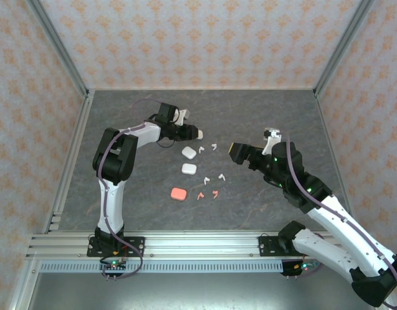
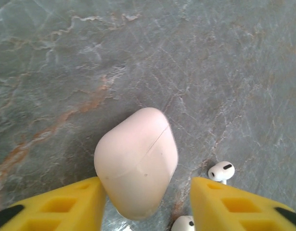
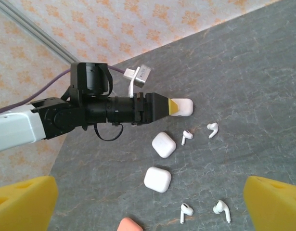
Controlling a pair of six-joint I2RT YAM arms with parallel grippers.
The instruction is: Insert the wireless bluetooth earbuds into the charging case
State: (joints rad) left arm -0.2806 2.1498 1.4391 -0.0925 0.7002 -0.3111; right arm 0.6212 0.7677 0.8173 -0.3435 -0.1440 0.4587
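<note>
A closed cream charging case (image 2: 136,161) lies on the grey table between the yellow fingers of my left gripper (image 2: 148,192). The jaws stand open: the left finger touches the case, and a gap separates it from the right finger. Two white earbuds (image 2: 221,172) lie just right of it. From above, the left gripper (image 1: 190,133) is at the cream case (image 1: 197,134), with white earbuds (image 1: 202,149) nearby and coral earbuds (image 1: 200,196) nearer the front. My right gripper (image 1: 235,153) hovers open and empty to the right; its wrist view looks down on white earbuds (image 3: 186,211).
Two closed white cases (image 1: 188,152) (image 1: 189,168) and a coral case (image 1: 179,193) lie in a line at mid-table. More white earbuds (image 1: 221,176) lie right of them. Patterned walls and metal rails (image 1: 69,161) bound the table.
</note>
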